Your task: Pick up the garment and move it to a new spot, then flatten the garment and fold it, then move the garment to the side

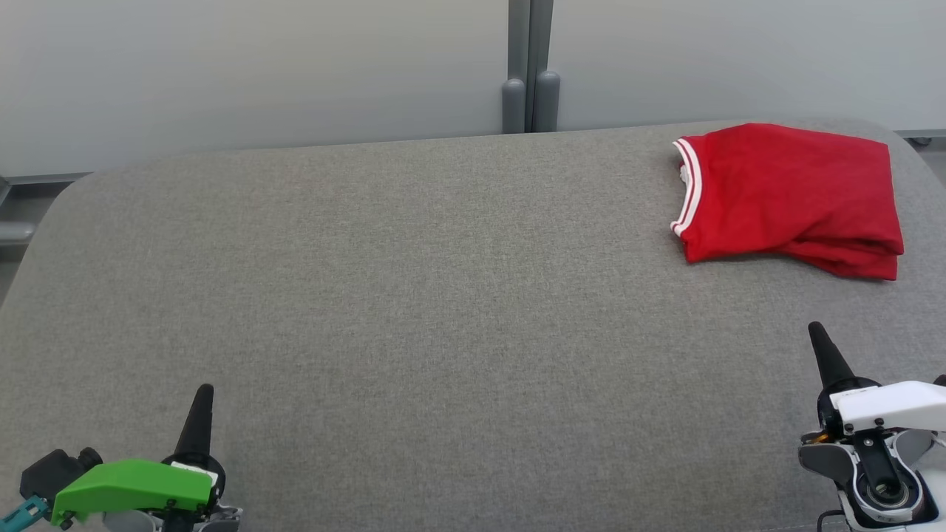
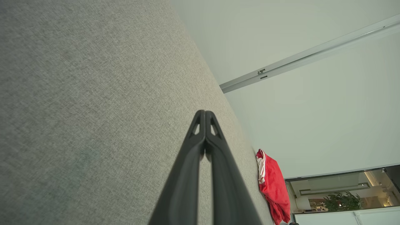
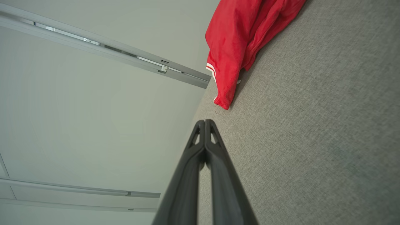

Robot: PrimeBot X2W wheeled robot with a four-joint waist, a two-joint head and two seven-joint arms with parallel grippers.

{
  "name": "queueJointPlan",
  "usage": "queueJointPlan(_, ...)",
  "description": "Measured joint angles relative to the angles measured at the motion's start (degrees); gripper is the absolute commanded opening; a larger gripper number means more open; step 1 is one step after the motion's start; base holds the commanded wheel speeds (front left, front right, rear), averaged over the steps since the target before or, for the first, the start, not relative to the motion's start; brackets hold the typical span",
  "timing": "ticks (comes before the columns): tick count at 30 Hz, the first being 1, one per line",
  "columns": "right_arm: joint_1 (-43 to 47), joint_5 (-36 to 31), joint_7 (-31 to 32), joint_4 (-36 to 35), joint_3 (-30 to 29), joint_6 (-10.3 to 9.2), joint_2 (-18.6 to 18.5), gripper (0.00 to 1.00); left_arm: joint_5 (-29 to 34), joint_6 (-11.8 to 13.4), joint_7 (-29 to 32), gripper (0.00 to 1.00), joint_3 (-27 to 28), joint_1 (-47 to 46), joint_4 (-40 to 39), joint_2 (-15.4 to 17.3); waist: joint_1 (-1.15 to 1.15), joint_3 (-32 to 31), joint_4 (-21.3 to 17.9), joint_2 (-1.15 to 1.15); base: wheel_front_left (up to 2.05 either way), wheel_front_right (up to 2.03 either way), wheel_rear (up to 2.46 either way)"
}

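Garment (image 1: 791, 196) folded at table (image 1: 414, 295) corner

Head cam: high, looking forward and down across the grey table (image 1: 414, 295) to the wall (image 1: 222, 66). Both wrist cams: low, close over its surface, rolled sideways, looking along it. All three share the red garment (image 1: 791, 196), far right.

Surface: we see a grey fabric-covered table (image 1: 369, 295) with rounded corners | On it: a folded red garment (image 1: 791, 196), white-striped trim, near the far right corner
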Motion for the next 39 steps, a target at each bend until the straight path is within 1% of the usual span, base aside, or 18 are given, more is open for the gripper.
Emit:
queueJointPlan(11,-0.72,7.22,2.0,-0.33,-2.13,1.47,1.8,0.0,-7.15,-0.93,2.42,0.0,2.02,-1.46,-0.1,-1.04,0.0,0.05,0.27,0.0,0.0,0.0,0.0)
queueJointPlan(30,-1.99,19.82,5.7,-0.89,-5.75,3.89,4.76,0.0,-19.24,-2.0,5.97,0.0,5.27,-3.31,-0.27,-1.79,0.0,0.15,0.71,0.0,0.0,0.0,0.0)
queueJointPlan(39,-2.18,20.11,5.7,-0.92,-5.89,3.91,5.03,0.0,-19.96,-2.0,5.97,0.0,5.59,-3.33,-0.31,-1.85,0.0,0.15,0.71,0.0,0.0,0.0,0.0)
